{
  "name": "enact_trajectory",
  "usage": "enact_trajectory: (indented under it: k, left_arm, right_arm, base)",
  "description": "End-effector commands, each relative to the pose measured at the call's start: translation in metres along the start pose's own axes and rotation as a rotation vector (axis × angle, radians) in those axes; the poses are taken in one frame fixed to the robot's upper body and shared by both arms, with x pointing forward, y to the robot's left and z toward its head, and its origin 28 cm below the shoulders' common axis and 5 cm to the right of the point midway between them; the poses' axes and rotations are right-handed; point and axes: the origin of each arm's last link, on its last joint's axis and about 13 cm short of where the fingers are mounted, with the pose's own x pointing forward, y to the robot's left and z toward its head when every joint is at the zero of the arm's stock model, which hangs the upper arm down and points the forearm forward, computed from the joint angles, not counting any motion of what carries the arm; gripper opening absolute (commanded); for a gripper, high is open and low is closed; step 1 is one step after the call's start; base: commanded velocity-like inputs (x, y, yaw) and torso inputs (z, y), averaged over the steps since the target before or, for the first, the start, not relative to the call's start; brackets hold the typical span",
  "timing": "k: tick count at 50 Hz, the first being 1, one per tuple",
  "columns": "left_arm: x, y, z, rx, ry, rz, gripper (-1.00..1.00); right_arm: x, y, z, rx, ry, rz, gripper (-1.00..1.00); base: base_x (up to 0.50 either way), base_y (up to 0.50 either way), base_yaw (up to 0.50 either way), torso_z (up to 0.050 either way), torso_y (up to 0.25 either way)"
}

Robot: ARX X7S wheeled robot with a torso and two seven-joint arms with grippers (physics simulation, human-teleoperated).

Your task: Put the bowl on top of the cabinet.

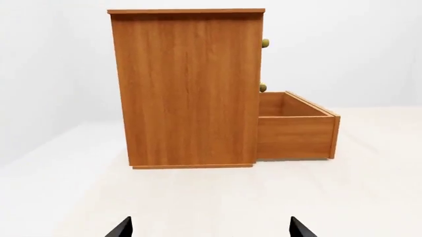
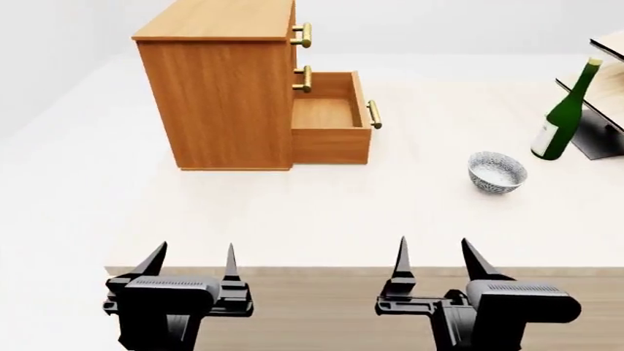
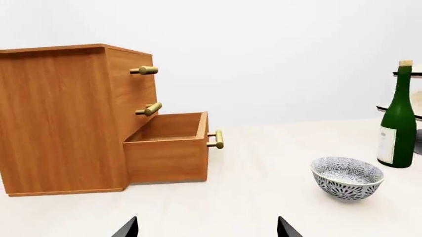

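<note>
Black left claw (image 2: 192, 259) and right claw (image 2: 435, 254): both spread wide, holding nothing, touching nothing, at near edge of worktop (image 2: 292, 219). Bowl (image 2: 496, 172): upright on worktop, ahead-right of right claw, well apart from cabinet (image 2: 219, 88), near green bottle (image 2: 563, 117). Cabinet's bottom drawer (image 2: 332, 124) pulled out. Left wrist cam: cabinet only, no bowl; right wrist cam: bowl + bottle.

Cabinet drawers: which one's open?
The bottom drawer of the cabinet. It is pulled out and empty; the two above it are shut flush, only their brass handles protruding.
</note>
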Motion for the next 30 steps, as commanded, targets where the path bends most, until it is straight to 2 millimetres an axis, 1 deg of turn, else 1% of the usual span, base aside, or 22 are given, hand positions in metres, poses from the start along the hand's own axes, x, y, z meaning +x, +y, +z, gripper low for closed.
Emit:
enact_trajectory:
  k: [1,30]
  left_arm:
    - [-0.0004,-0.0005,0.0,-0.002,0.0,-0.001,1.0]
    - [-0.0008,-0.0008,0.0008,-0.003,-0.006,-0.004,1.0]
  right_arm:
    - [-0.0014,-0.001,0.0043,0.025,-0.032,0.004,1.0]
    - [-0.0018,-0.0003,0.0037,0.028,-0.043,0.016,1.0]
  base:
    - [0.0,0.0,0.0,0.0,0.0]
    - [0.5,0.0,0.0,0.0,0.0]
